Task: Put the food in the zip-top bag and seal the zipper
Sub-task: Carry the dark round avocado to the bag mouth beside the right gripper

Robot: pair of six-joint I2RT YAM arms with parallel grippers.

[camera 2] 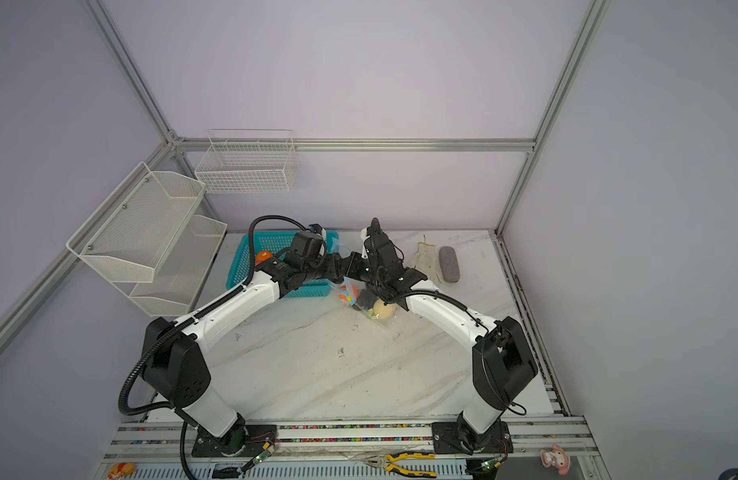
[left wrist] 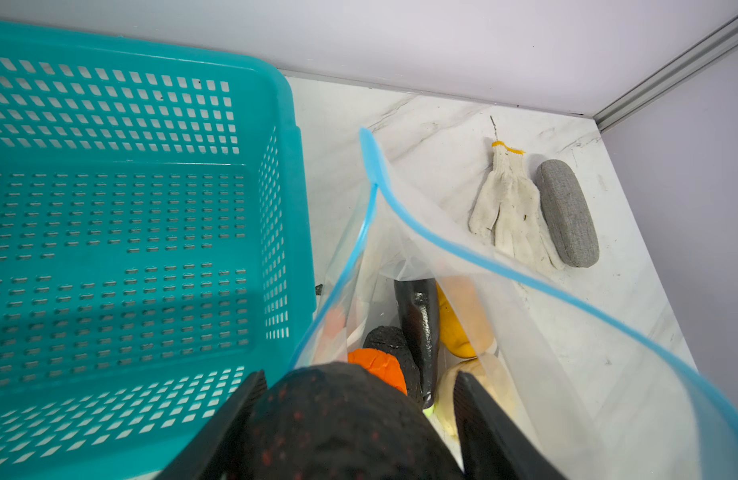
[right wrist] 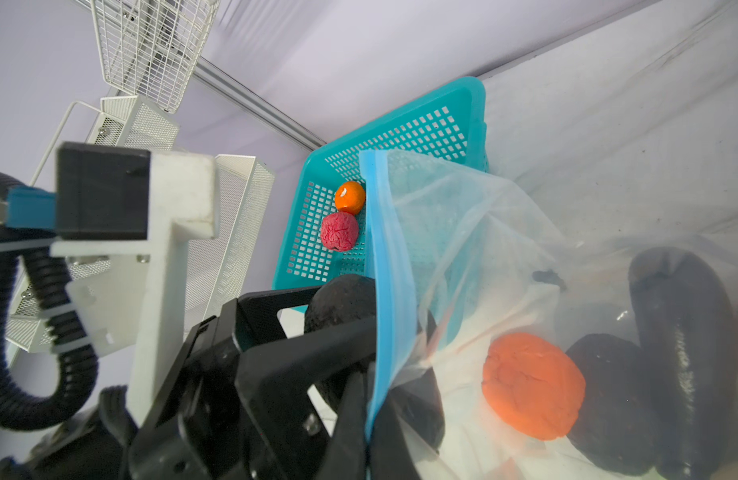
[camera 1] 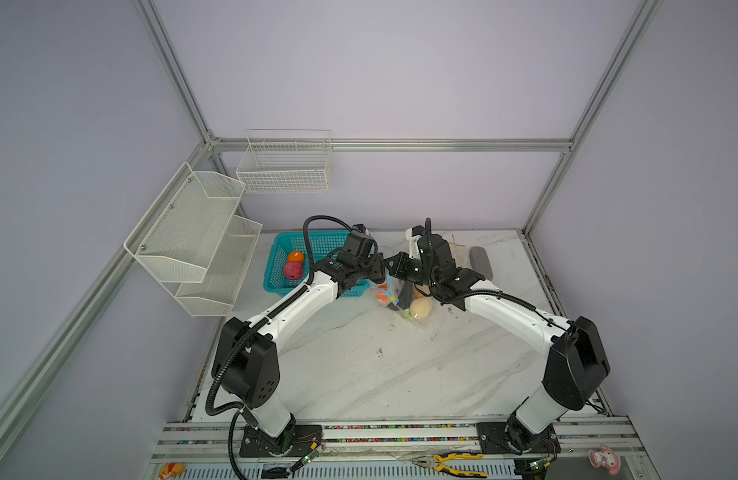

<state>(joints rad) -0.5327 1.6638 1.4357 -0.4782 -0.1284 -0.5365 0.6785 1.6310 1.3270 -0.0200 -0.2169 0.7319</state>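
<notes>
My left gripper [left wrist: 359,376] is shut on a black-brown lump [left wrist: 338,428] speckled red and holds it at the mouth of the zip-top bag [left wrist: 504,291]. The mouth gapes, and its light-blue zipper [left wrist: 463,253] curves around it. Inside lie an orange piece [left wrist: 375,365], a dark eggplant [left wrist: 419,324], another black lump [left wrist: 386,338], a yellow piece [left wrist: 458,332] and a cream ball [left wrist: 483,382]. My right gripper [right wrist: 367,399] is shut on the zipper [right wrist: 384,270], holding that edge of the bag up. An orange ball [camera 1: 296,257] and a pink ball [camera 1: 293,271] lie in the teal basket [camera 1: 284,245].
The basket stands directly beside the bag. A white work glove [left wrist: 508,208] and a grey case [left wrist: 566,212] lie at the back right. White wire racks [camera 1: 193,232] hang on the left and back walls. Pliers [camera 1: 450,461] rest on the front rail.
</notes>
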